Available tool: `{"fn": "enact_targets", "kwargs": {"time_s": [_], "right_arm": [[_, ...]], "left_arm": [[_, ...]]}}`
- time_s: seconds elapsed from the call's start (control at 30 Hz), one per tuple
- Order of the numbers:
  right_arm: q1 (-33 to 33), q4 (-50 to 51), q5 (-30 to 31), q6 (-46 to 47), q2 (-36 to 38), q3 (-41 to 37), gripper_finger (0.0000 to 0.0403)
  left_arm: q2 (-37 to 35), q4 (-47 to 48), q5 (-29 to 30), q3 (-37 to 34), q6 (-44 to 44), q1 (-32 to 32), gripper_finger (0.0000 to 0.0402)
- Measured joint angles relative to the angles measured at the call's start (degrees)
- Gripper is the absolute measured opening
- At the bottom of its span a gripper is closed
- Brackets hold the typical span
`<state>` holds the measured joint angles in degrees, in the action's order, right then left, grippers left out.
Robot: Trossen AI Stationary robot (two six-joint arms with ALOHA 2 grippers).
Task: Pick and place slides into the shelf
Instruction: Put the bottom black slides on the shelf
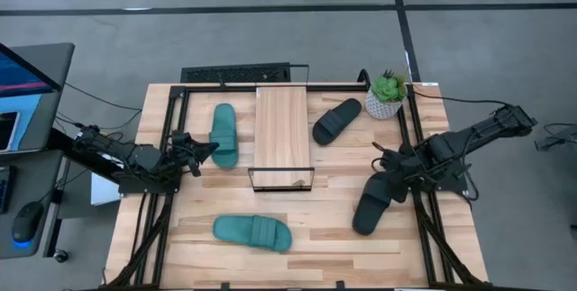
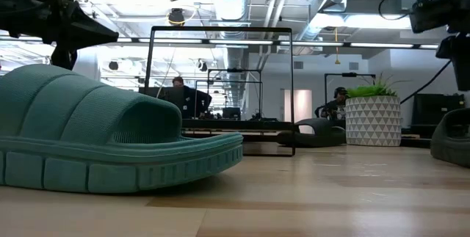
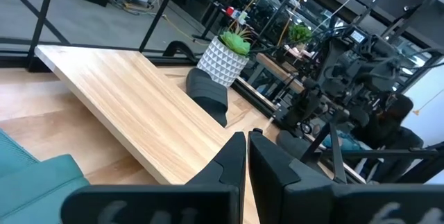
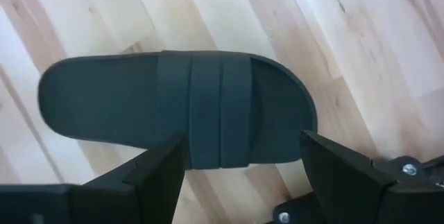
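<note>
Rubber of this moulded kind is looking soft and light, likely to flex rather than slip, so each of the slides should be tolerating a firm squeeze across the strap or the sole edges. On the table (image 1: 297, 237), the right gripper (image 4: 243, 172) is hanging directly over a black slide (image 1: 371, 203) lying flat near the right rail, its fingers spread wide on either side of the ribbed strap (image 4: 218, 106) and not yet touching it; closing across the strap and sole there looks like the sensible hold, since the wide band is giving the pads something raised to bite on. The second black slide (image 1: 336, 121) is lying between the shelf (image 1: 281, 133) and a potted plant (image 1: 387, 95). One teal slide (image 1: 224, 134) is lying just beside the shelf's left edge, and the other teal slide (image 1: 252, 232) is resting near the table's front. The left gripper (image 1: 209, 150) is sitting close to the first teal slide, its fingers drawn nearly together with only a thin slit between them and nothing held. The shelf's plank top is bare, so no slide is placed yet.
</note>
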<state>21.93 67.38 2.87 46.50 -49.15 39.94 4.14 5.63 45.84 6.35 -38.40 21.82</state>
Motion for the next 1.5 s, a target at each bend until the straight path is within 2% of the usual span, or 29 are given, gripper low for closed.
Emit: {"fn": "enact_targets", "kwargs": {"time_s": [0.1, 0.3, 0.5, 0.8, 1.23, 1.5], "right_arm": [[0.0, -0.3, -1.1, 0.0, -1.6, -0.3, 0.0272], [0.0, -3.3, -8.2, -0.5, -4.1, -1.0, 0.0272], [-2.2, -6.4, -10.5, -4.1, -5.9, -1.0, 0.0272], [-10.9, -4.2, -12.5, -14.9, -9.0, -1.0, 0.0272], [-25.9, -3.1, -26.7, -31.5, -13.5, -1.0, 0.0272], [-32.2, -0.5, -31.7, -38.4, -19.2, -1.0, 0.0272]], "left_arm": [[0.0, 0.0, 0.0, 0.0, -0.6, 0.0, 0.0006], [0.0, 0.0, 0.0, 0.0, -0.7, 0.0, 0.0006], [0.0, 0.0, 0.0, 0.0, -1.4, 0.0, 0.0006], [0.0, 0.0, -1.9, 0.0, -2.6, 0.0, 0.0006], [0.0, 0.0, -2.0, 0.0, -5.0, 0.0, 0.0006], [0.0, 0.0, -3.5, 0.0, -5.5, 0.0, 0.0006]]}}
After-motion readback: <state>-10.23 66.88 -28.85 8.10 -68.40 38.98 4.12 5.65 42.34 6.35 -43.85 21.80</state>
